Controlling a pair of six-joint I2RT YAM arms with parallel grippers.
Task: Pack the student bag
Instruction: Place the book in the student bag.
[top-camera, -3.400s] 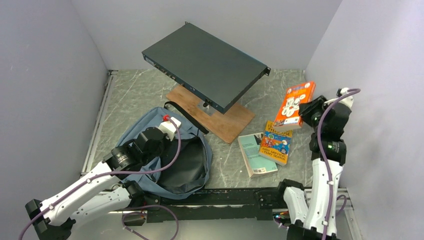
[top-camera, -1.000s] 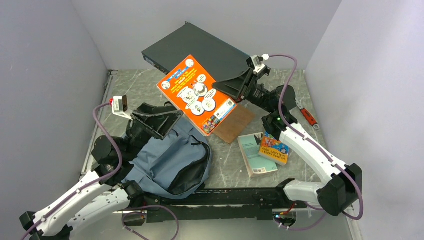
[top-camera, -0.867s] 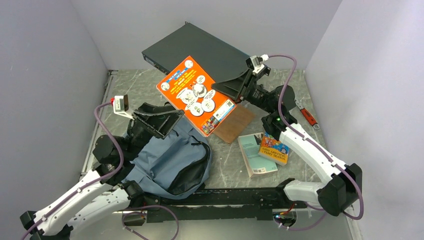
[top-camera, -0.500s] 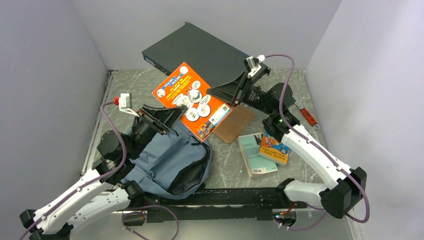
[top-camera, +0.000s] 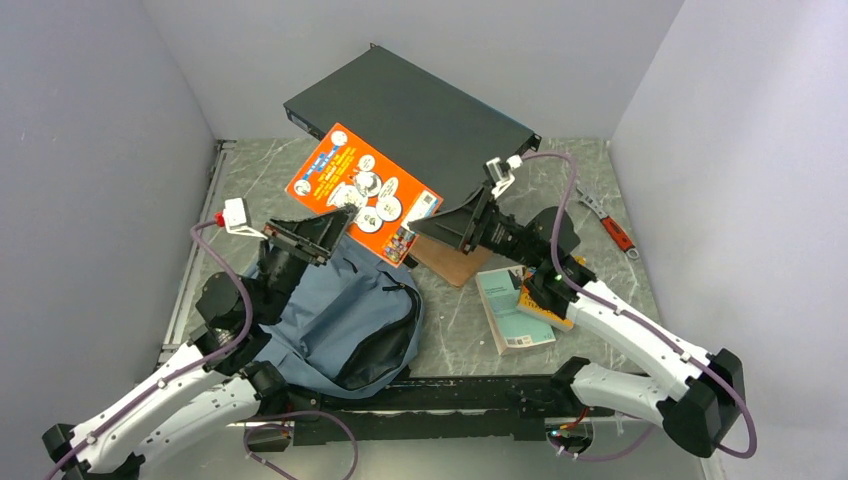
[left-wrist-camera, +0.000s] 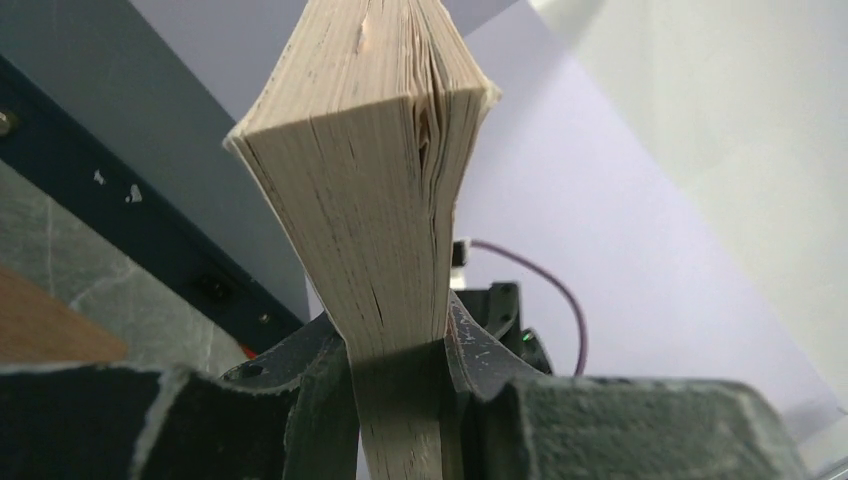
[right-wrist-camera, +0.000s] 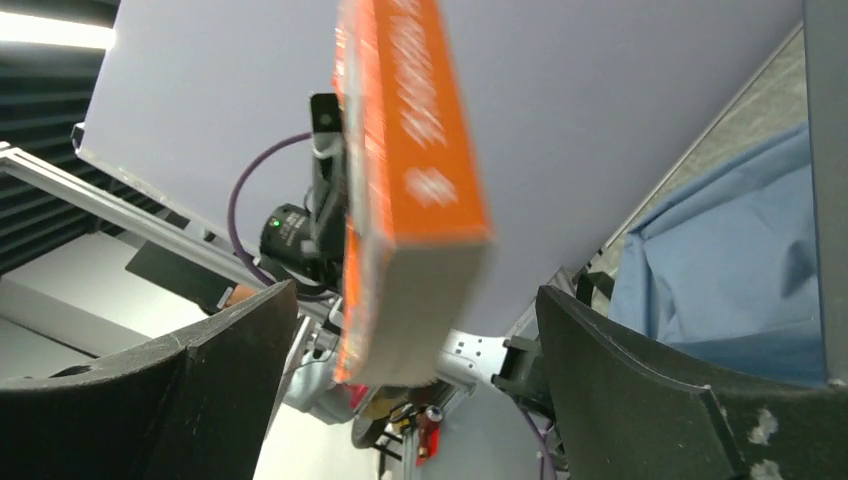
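Student bag lies slumped on the table near the left arm's base in the top view, its dark-lined mouth gaping toward the near edge, and no book shows inside it. Above its far edge the left gripper holds an orange book up in the air by its lower end. The right gripper sits just beside that book with its jaws spread. A teal book and a colourful book lie flat to the right, partly under the right arm, well apart from the bag.

From the left wrist, the orange book's page edge rises straight up, pinched firmly between the two fingers.

From the right wrist, the orange book hangs between the fingers, which stand wide and touch nothing visible (blue bag fabric shows at the right edge).

Packing looks barely started: the first book is aloft but not yet in, and at least two more wait on the table
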